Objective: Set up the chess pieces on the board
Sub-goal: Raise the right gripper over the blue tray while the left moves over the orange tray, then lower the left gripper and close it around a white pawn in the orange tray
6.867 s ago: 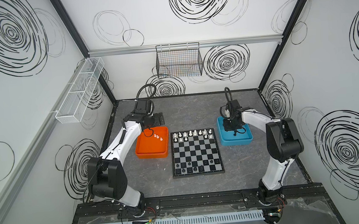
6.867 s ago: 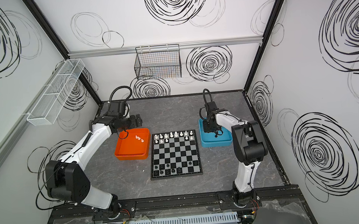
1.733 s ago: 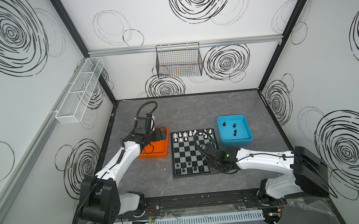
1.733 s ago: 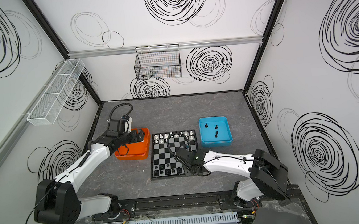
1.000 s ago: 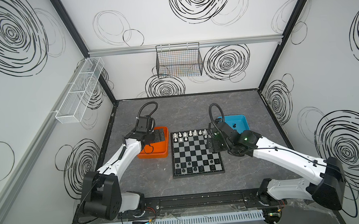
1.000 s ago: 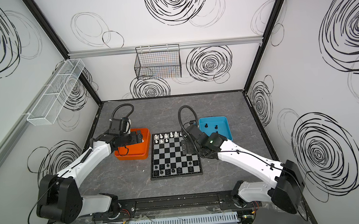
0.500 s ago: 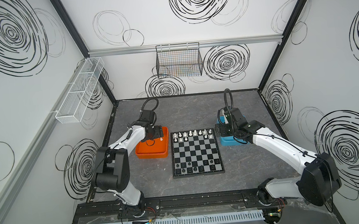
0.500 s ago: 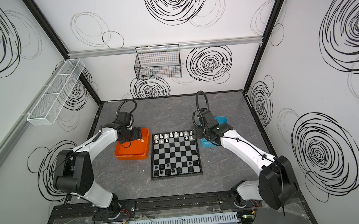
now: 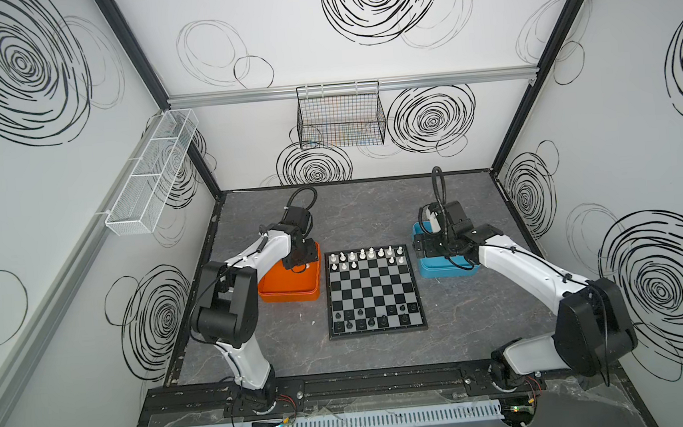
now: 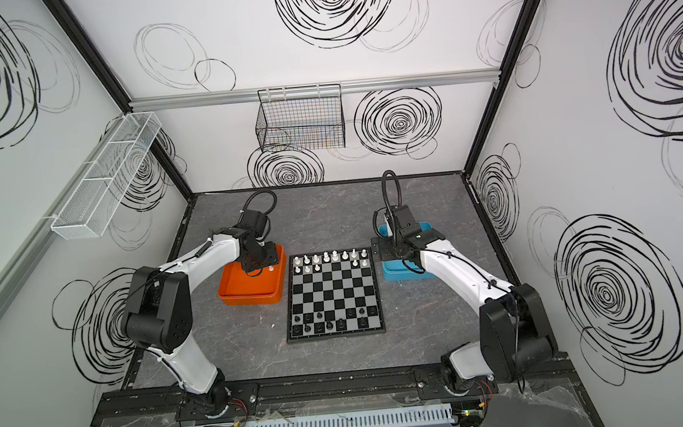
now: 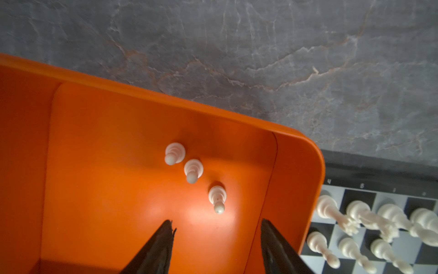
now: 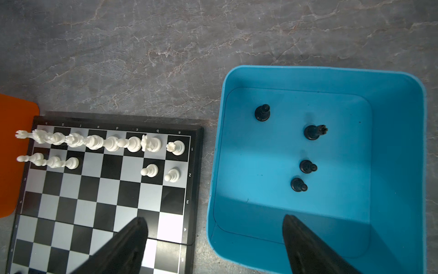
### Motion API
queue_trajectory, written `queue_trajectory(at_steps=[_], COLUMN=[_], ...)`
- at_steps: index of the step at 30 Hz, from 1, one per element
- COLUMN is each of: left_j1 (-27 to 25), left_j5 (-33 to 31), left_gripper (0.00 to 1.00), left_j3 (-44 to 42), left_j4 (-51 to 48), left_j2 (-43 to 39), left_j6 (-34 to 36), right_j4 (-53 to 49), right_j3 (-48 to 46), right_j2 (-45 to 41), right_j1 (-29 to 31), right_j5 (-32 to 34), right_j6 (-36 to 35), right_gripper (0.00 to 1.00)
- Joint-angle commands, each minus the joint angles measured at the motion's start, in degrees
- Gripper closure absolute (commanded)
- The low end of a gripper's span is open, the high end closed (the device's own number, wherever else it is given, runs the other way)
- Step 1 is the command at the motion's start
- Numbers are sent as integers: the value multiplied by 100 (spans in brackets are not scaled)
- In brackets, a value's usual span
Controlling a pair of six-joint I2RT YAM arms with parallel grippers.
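1. Grip comes first. The left claw (image 11: 216,222) hangs over the orange plastic tray (image 11: 23,142), just beside the square black-and-silver checked chessboard (image 9: 372,287). Its jaws are partly apart with nothing between them.
2. Nearest of three small white plastic pawns (image 11: 217,198) stands upright just ahead of the tips, at the tray's board side. Centre on its stem, descend straight, and close below the knob.
3. Two neighbouring pawns (image 11: 193,169) stand just beside each other, farther from the board. I judge a narrow opening spares them.
4. The tray wall facing the board is near one fingertip (image 11: 272,237), so lift above the rim before crossing.
5. The board's white pawn row has three gaps. The tall white back-row pieces (image 12: 111,143) stand behind it, so approach from the board's open middle.
6. The right claw (image 12: 213,218) is wide open and empty. It hovers between the board and the blue plastic tray (image 12: 320,68), which holds four small black plastic chessmen (image 12: 307,166).
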Motion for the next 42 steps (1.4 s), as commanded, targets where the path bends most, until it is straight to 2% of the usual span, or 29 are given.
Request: queue_trajectory(at_steps=[1,13,42], left_j1=[-31,-24,-5], left_j5=[-90,-100,-233], left_gripper=[43,58,83], left_j3=[58,252,491], left_j4=[-124,-66,-176], left_j2=[159,486,783], left_j6=[-223,-263,-103], right_j4=[-120,-3,20], right_j3=[287,163,198], right_j2=[213,218,422], right_j1=[-111,-175,-252], right_j5=[-183,-272,-352], right_j6=[-211,-218,-228], right_gripper=[7,8,10])
